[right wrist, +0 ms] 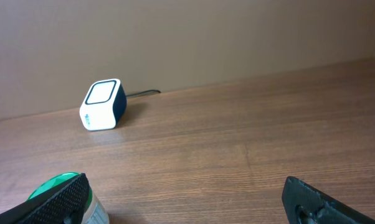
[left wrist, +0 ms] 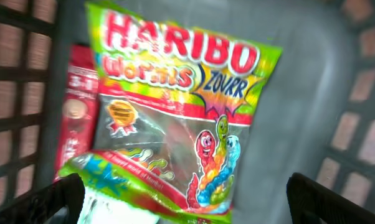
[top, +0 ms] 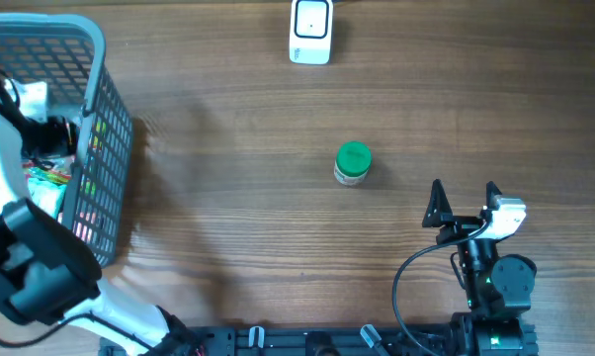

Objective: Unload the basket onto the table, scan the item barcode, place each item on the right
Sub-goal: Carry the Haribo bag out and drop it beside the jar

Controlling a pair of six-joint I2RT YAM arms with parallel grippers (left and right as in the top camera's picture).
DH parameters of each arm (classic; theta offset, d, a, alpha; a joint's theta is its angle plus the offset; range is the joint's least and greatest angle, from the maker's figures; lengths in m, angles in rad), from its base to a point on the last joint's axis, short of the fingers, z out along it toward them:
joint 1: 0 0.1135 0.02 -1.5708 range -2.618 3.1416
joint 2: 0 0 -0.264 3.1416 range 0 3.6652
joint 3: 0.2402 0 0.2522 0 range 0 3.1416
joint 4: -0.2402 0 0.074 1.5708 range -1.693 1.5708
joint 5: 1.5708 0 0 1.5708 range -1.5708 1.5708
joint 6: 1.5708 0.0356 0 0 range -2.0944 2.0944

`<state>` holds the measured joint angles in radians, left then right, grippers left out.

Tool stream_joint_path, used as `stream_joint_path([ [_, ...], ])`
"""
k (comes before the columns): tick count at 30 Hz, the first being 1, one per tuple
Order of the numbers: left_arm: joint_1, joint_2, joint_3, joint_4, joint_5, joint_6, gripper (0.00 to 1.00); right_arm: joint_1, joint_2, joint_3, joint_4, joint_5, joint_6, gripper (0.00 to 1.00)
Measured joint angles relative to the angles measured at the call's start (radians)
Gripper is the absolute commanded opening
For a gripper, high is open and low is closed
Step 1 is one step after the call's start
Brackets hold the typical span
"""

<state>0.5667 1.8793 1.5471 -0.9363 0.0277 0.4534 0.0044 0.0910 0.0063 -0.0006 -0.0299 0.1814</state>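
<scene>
Two grippers, both spread wide with nothing between the fingers. For the left gripper: reaches down inside the basket, dark fingers parted to the far edges of its view. Just ahead of the tips, between them but ungripped, the Haribo bag, printed side up. Off to that gripper's left, partly under the bag, a red packet against the mesh wall. For the right gripper: points nearly level, well above the table. Near its left finger, slightly ahead, a green-lidded jar, upright. Further ahead and to the left, well apart, the white scanner, cable trailing behind.
</scene>
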Motion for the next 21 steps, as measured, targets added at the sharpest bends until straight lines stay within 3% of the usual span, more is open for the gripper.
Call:
stream_joint_path([
  [13,-0.003,0.201,-0.002,0.039,-0.014,0.122,1.0,0.0,0.0,0.0,0.0,0.0,0.0,1.0],
  [17,-0.003,0.22,0.018,0.038,-0.003,0.129,0.42,0.0,0.0,0.0,0.0,0.0,0.0,1.0],
  [18,-0.005,0.224,0.023,0.047,0.0,0.13,0.09,0.0,0.0,0.0,0.0,0.0,0.0,1.0],
  [19,-0.009,0.225,0.023,0.068,-0.008,0.134,0.04,0.0,0.0,0.0,0.0,0.0,0.0,1.0],
  [21,-0.011,0.225,0.023,0.103,-0.047,0.135,0.04,0.0,0.0,0.0,0.0,0.0,0.0,1.0],
])
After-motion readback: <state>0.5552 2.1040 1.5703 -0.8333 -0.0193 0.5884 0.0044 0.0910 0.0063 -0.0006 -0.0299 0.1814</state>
